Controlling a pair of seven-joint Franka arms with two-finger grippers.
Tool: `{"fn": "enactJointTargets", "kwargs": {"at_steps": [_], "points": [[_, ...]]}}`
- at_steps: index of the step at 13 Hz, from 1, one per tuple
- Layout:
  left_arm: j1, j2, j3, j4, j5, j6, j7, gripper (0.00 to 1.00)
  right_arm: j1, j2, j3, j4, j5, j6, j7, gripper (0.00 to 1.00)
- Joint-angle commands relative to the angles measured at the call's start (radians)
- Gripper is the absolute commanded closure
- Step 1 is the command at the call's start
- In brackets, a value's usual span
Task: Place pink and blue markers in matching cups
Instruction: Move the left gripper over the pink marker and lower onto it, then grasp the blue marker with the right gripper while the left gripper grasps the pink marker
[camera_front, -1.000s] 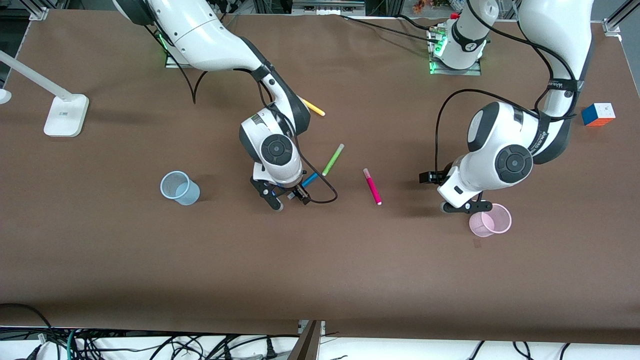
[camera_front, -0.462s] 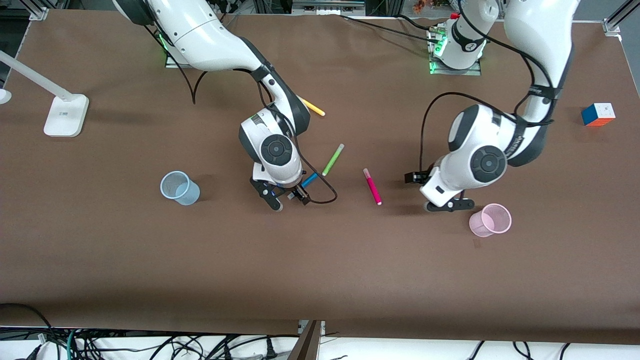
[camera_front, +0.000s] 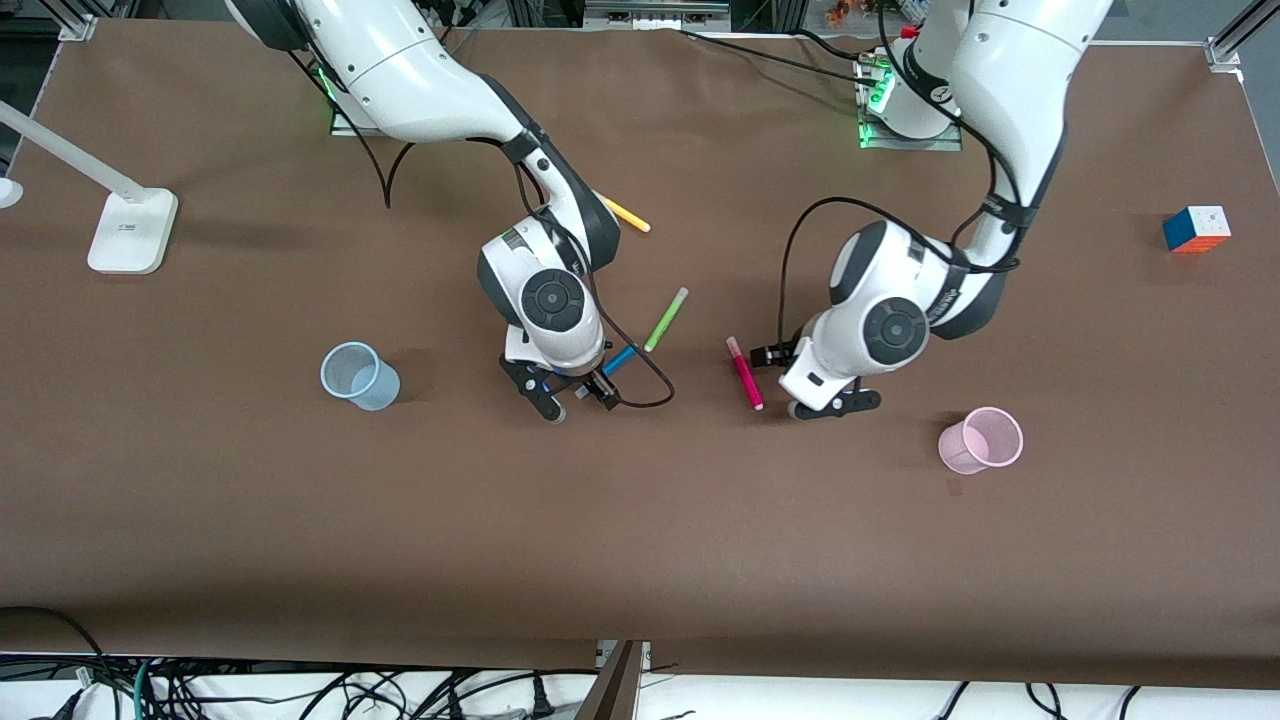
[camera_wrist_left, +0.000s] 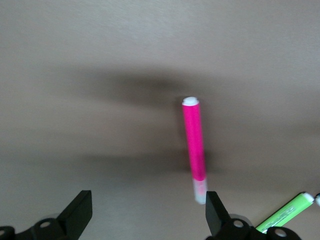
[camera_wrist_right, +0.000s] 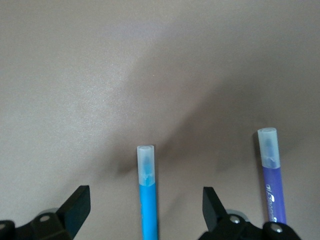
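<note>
Pink marker lies flat on the counter — pale cap toward the robots' bases, beside the left gripper, fingers apart; right gripper — fingers apart — straddles the blue marker.

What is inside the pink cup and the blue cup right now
Nothing shows inside the pink cup or the blue cup. The pink marker and blue marker lie on the table.

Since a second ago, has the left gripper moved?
Yes. The left gripper has swung away from the pink cup toward the right arm's end, and now sits open beside the pink marker, which lies flat on the table.
</note>
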Motion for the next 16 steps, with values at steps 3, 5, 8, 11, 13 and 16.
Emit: {"fn": "enactJointTargets", "kwargs": {"at_steps": [3,5,8,11,13,16], "points": [[-0.056,0.042,0.009,0.005,-0.018,0.052,-0.085,0.0,0.008,0.015,-0.006,0.027,0.0,-0.012,-0.008,0.01],[-0.074,0.057,0.009,0.004,-0.018,0.073,-0.117,0.0,0.009,0.02,-0.006,0.027,0.0,-0.01,-0.008,0.01],[-0.1,0.079,0.01,0.004,-0.016,0.102,-0.143,0.0,0.011,0.021,-0.006,0.027,0.005,-0.004,-0.005,0.01],[-0.108,0.082,0.009,-0.031,-0.014,0.13,-0.149,0.34,0.028,0.038,-0.005,0.027,0.006,-0.001,-0.005,0.01],[-0.128,0.082,0.009,-0.039,-0.014,0.133,-0.175,0.45,0.04,0.048,-0.005,0.027,0.006,-0.001,-0.014,0.01],[-0.136,0.084,0.009,-0.039,-0.014,0.133,-0.192,0.73,0.057,0.054,-0.005,0.025,0.009,-0.001,-0.02,0.01]]}}
